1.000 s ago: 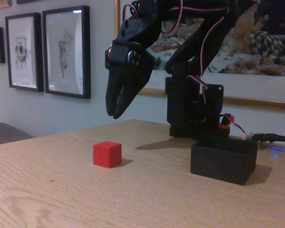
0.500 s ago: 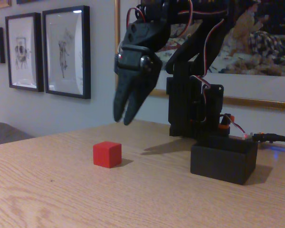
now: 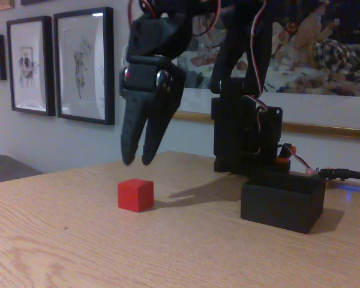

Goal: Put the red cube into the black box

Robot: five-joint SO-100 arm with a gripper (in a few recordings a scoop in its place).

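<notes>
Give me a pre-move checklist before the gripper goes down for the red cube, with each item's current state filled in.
1. Red cube sits free on the table, nothing touching it: ok.
2. Gripper is above the cube, fingers pointing down: ok.
3. Fingers are spread wide enough to straddle the cube: not ok, the tips show a narrow gap.
4. Gripper is centred over the cube front to back: cannot tell from this fixed view.
5. Black box stands upright to the right of the cube, apart from it: ok.
6. Box interior is free: cannot tell, its inside is hidden.
</notes>
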